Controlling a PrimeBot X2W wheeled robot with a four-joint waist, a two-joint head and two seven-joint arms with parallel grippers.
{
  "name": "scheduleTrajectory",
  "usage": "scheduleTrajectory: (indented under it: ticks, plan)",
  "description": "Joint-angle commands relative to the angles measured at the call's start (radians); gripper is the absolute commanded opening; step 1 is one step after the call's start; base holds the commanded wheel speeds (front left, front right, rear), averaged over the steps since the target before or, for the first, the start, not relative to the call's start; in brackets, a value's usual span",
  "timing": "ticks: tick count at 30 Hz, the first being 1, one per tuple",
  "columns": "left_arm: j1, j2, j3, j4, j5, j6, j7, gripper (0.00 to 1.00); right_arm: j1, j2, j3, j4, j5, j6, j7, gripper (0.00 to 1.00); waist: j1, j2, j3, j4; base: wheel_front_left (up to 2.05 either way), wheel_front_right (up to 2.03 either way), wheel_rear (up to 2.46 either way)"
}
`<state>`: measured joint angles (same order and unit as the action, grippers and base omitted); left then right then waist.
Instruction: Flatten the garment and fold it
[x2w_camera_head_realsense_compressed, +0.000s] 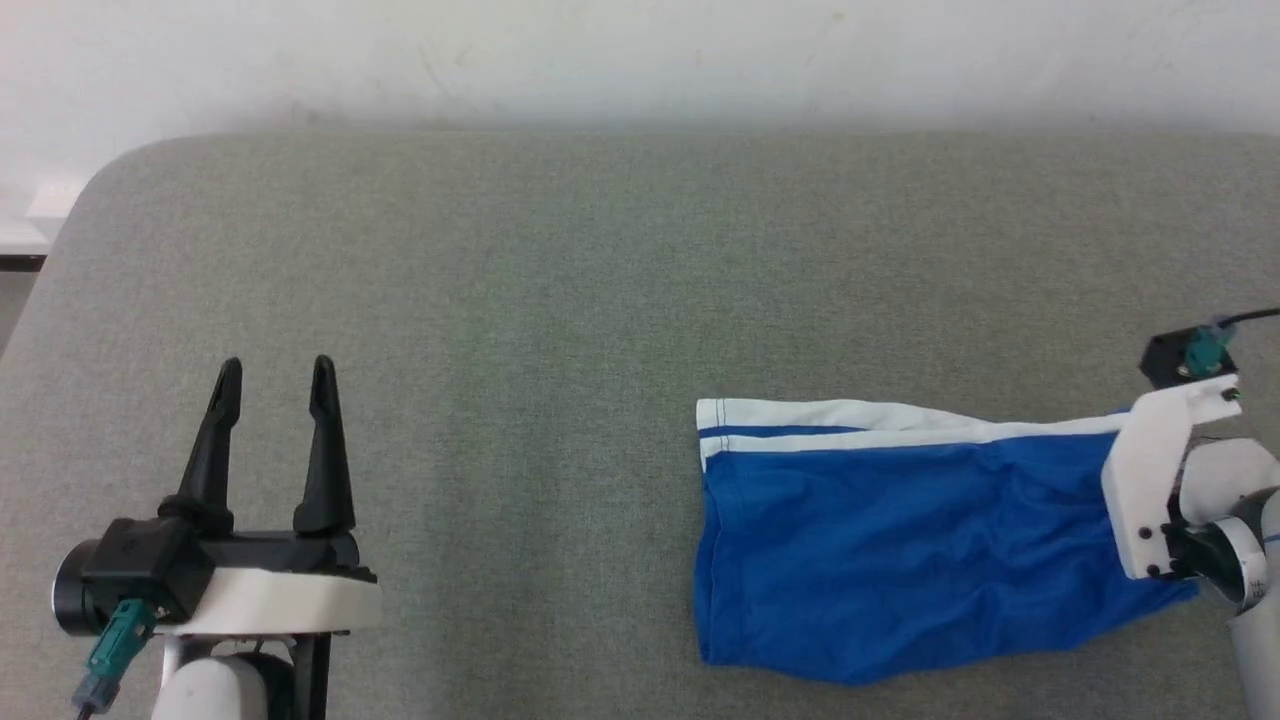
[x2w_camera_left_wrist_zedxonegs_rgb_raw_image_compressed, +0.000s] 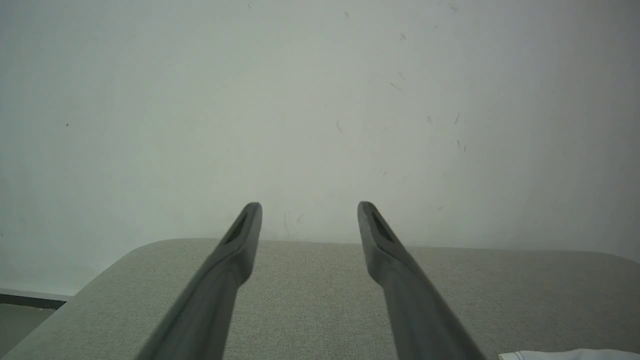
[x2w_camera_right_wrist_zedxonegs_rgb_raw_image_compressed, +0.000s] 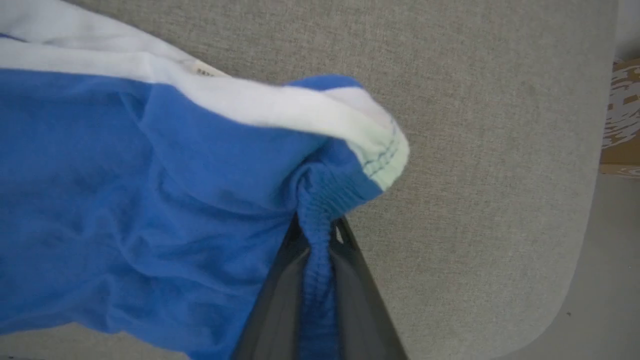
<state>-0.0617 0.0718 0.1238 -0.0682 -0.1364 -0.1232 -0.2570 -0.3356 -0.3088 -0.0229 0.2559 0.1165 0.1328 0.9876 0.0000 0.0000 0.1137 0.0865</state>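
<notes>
Blue shorts (x2w_camera_head_realsense_compressed: 900, 540) lie sideways near the surface's (x2w_camera_head_realsense_compressed: 500, 250) front right corner, waistband end pinched in the right fingers (x2w_camera_right_wrist_zedxonegs_rgb_raw_image_compressed: 280, 300), while the left fingers (x2w_camera_head_realsense_compressed: 210, 440) sit spread and empty, well off left.

Left gripper (x2w_camera_head_realsense_compressed: 276, 366), 8 o'clock, fingers parted, pointing 12 o'clock; right gripper (x2w_camera_right_wrist_zedxonegs_rgb_raw_image_compressed: 320, 239), 4 o'clock in head view, clamped on garment (x2w_camera_right_wrist_zedxonegs_rgb_raw_image_compressed: 150, 175)
</notes>
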Motion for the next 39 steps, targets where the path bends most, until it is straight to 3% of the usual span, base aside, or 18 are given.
scheduleTrajectory:
  ticks: [1,7,12,24,32,33,34,35,39]
  plan:
    - [0.016,-0.002,0.002,-0.003,0.009,-0.007,-0.005,1.0,0.015,-0.005,0.015,-0.043,0.017,-0.002,0.031,0.0,0.0,0.0,-0.01,-0.006,0.0,0.0,0.0]
    - [0.027,-0.008,0.0,-0.005,0.014,-0.007,-0.005,1.0,0.043,0.047,0.094,-0.254,0.129,-0.002,0.174,0.0,0.0,0.0,-0.024,-0.007,0.0,0.0,0.0]
    - [0.024,-0.011,-0.01,-0.002,0.012,-0.007,-0.005,1.0,0.033,0.121,0.176,-0.289,0.156,-0.002,0.186,0.0,0.0,0.0,-0.024,0.01,0.0,0.0,0.0]
    - [0.018,-0.014,-0.024,0.002,-0.004,-0.007,-0.005,1.0,-0.083,0.228,0.316,-0.032,0.064,-0.002,0.04,0.0,0.0,0.0,-0.001,0.081,0.0,0.0,0.0]
    - [0.02,-0.017,-0.028,0.005,-0.011,-0.007,-0.005,1.0,-0.128,0.249,0.373,0.122,0.02,-0.002,-0.015,0.0,0.0,0.0,0.013,0.102,0.0,0.0,0.0]
    - [0.021,-0.018,-0.03,0.007,-0.012,-0.007,-0.005,1.0,-0.133,0.252,0.383,0.16,0.008,-0.002,-0.033,0.35,0.0,0.0,0.013,0.104,0.0,0.0,0.0]
    - [0.021,-0.018,-0.03,0.007,-0.012,-0.007,-0.005,1.0,-0.133,0.252,0.383,0.16,0.008,-0.002,-0.033,0.35,0.0,0.0,0.013,0.104,0.0,0.0,0.0]
    - [0.022,-0.018,-0.034,0.011,-0.014,-0.007,-0.005,1.0,-0.144,0.254,0.406,0.183,-0.001,-0.002,-0.052,1.0,0.0,0.0,0.01,0.103,0.0,0.0,0.0]
    - [0.023,-0.019,-0.037,0.015,-0.016,-0.007,-0.005,1.0,-0.168,0.257,0.439,0.189,0.019,-0.002,-0.082,1.0,0.0,0.0,0.002,0.095,0.0,0.0,0.0]
